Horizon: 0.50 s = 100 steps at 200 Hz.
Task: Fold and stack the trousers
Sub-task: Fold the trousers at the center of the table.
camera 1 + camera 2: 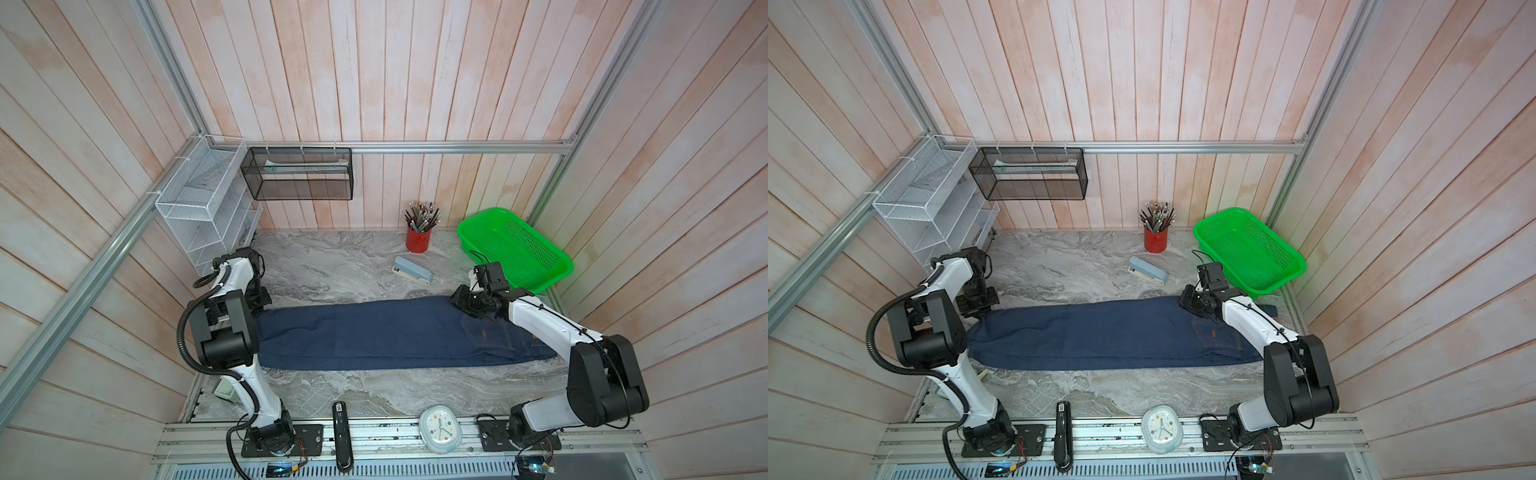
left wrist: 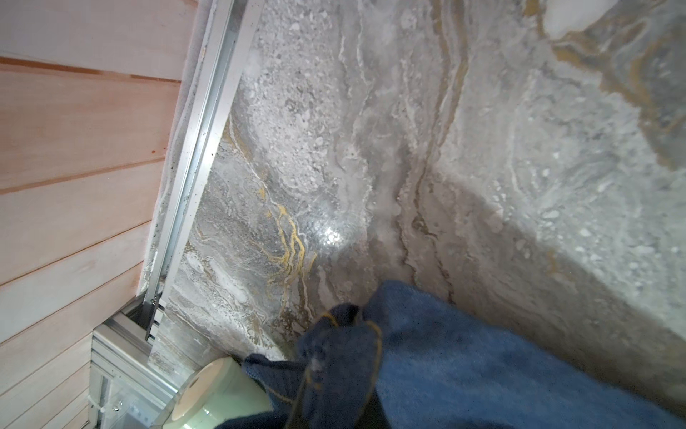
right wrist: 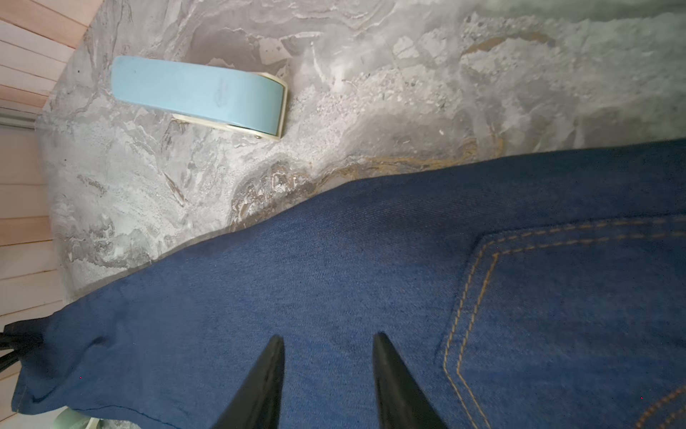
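Observation:
The trousers (image 1: 374, 334) are dark blue jeans lying flat across the table in both top views, legs to the left and waist with a stitched back pocket (image 3: 575, 315) to the right. My left gripper (image 1: 261, 305) is at the leg end, shut on the bunched hem (image 2: 341, 349); the cloth hides its fingers in the left wrist view. My right gripper (image 3: 328, 340) stands open just over the denim beside the pocket, at the far edge of the seat (image 1: 1196, 307). Nothing is between its fingers.
A light blue stapler (image 1: 412, 270) lies just behind the trousers, with a red pencil cup (image 1: 418, 240) and a green basket (image 1: 515, 249) at the back right. A white clock (image 1: 440, 428) and a black stapler (image 1: 341, 432) sit on the front rail. Wire racks (image 1: 208, 208) fill the back left.

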Each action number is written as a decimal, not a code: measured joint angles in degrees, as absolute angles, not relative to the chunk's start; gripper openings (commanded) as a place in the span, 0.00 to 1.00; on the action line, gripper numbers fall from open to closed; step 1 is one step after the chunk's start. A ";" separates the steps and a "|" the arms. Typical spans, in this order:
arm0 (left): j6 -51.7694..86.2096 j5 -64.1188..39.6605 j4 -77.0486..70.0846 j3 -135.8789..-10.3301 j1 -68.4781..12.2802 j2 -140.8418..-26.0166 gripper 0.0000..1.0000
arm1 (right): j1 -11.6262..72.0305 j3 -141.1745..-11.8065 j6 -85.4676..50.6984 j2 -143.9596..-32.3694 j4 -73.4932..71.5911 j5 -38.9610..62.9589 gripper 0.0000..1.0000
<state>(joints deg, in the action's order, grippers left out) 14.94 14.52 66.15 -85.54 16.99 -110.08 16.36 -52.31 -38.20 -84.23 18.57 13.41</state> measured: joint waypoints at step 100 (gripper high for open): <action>17.41 8.71 58.46 -82.98 5.63 -105.75 0.00 | 17.65 -52.45 -39.38 -85.34 17.87 13.45 0.41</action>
<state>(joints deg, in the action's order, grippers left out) 17.41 8.71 58.46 -82.98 5.63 -105.75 17.65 -52.45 -39.38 -85.34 17.87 13.45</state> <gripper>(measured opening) 0.097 0.411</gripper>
